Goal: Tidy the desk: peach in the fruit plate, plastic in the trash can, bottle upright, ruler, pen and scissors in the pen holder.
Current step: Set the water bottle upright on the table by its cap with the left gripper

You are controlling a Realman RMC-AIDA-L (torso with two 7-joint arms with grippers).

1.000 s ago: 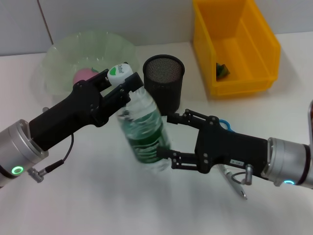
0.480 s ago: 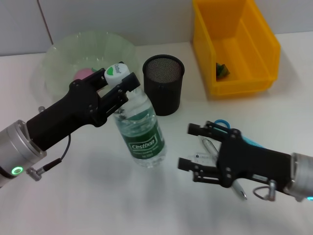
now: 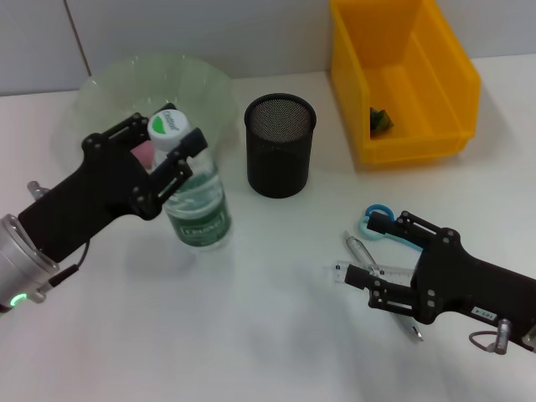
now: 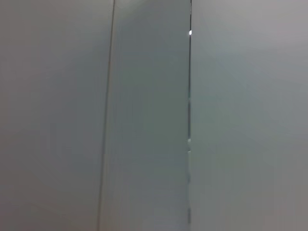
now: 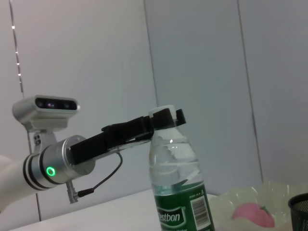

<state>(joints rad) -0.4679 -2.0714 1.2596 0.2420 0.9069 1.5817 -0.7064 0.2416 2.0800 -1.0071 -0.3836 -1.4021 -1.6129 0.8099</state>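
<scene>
A clear bottle (image 3: 197,205) with a green label and white cap is held upright in front of the fruit plate (image 3: 197,84). My left gripper (image 3: 166,149) is shut on its neck; the right wrist view shows the bottle (image 5: 178,192) and that gripper (image 5: 163,120) just under the cap. A pink peach (image 3: 142,152) lies in the plate, partly hidden by the arm. My right gripper (image 3: 364,249) is open, low over the blue-handled scissors (image 3: 374,213), pen (image 3: 358,249) and clear ruler (image 3: 381,272). The black mesh pen holder (image 3: 280,146) stands mid-table.
A yellow bin (image 3: 440,75) at the back right holds a small dark green piece (image 3: 381,120). The left wrist view shows only a bare wall. Bare white tabletop lies in front of the bottle and between the two arms.
The bottle went from tilted to upright and moved left with my left gripper. My right gripper let go of its lower end and drew back to the right, over the stationery.
</scene>
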